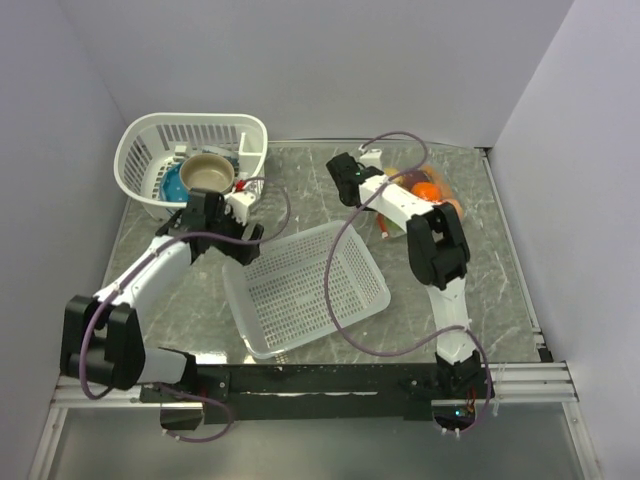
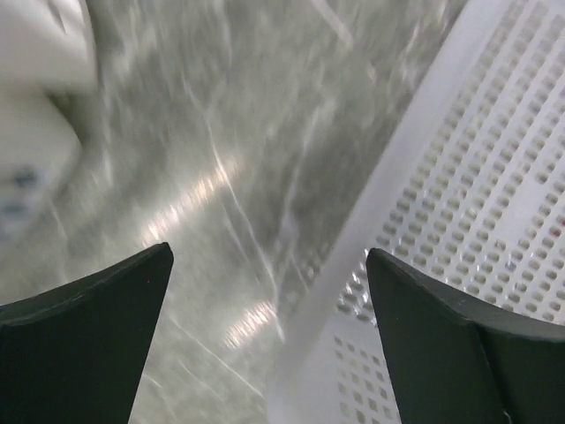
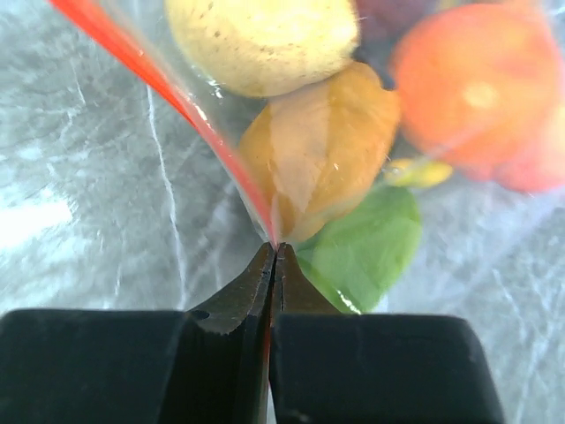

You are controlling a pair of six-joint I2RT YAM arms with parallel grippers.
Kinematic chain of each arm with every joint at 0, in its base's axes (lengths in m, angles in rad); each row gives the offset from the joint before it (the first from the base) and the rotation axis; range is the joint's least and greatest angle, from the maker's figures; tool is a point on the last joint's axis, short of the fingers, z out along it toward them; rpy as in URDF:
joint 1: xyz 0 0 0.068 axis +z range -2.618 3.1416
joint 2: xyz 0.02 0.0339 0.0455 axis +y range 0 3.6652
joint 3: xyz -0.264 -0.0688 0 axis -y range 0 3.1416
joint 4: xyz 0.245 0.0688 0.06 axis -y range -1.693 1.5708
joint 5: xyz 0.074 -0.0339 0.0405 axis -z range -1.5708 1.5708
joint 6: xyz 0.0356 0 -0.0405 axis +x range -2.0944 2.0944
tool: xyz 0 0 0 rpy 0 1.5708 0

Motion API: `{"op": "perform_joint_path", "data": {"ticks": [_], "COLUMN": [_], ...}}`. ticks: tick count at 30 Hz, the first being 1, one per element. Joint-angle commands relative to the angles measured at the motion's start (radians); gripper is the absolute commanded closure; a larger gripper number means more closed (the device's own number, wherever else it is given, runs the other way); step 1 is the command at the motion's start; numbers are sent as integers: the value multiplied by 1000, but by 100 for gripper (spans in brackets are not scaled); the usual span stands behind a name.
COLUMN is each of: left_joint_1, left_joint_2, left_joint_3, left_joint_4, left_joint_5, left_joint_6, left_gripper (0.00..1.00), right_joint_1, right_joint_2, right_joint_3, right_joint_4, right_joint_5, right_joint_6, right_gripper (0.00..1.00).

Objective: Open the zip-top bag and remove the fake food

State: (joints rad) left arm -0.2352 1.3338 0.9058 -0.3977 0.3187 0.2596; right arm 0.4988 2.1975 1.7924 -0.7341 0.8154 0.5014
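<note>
I'd call this early going. The right gripper [image 3: 275, 252] has its fingers pressed together on the orange-red zip strip [image 3: 150, 75] of the zip-top bag [image 1: 432, 178], pinching it at one point. The fake food [image 3: 318, 150] all lies inside the plastic, so parting the seal and lifting the pieces out are both left to do (whether the strip is open anywhere along its length, I cannot tell).

The bag lies on the grey table [image 1: 500, 290] at the far right, just beyond the right wrist. It is clear and glossy, and through it I see a pale yellow piece, a tan-orange one, a bright orange one and a green leaf shape.

My left gripper [image 2: 269, 265] hangs with its fingers spread and nothing between them, over the rim of the flat white mesh basket [image 2: 477, 177].
</note>
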Motion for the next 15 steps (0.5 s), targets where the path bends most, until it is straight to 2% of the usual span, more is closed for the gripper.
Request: {"op": "perform_joint_path", "data": {"ticks": [1,2,4,5,10,15], "left_joint_1": [-4,-6,-21,-30,-96,-153], "left_joint_2": [80,108,139,177,248,272], "left_joint_3": [175,204,232,257,255,254], "left_joint_4": [-67,-85,-111,-139,-162,-205], "left_joint_5": [132,150,166,177,181,191], "left_joint_6": [170,181,202,208,240,280], "left_gripper": [1,2,14,16,10,5], "right_joint_1": [-3,-3,-5,-6,-16,-51], "right_joint_2": [-220,-241,-304,-324,-424,-462], "right_joint_3": [-5,-7,-11,-19,24,156], "right_joint_4": [13,10,15,19,-5,-53], "right_joint_5": [5,2,-1,-7,-41,-67], "right_joint_6": [34,35,37,34,-3,-37], "right_gripper": [100,100,100,100,100,100]}}
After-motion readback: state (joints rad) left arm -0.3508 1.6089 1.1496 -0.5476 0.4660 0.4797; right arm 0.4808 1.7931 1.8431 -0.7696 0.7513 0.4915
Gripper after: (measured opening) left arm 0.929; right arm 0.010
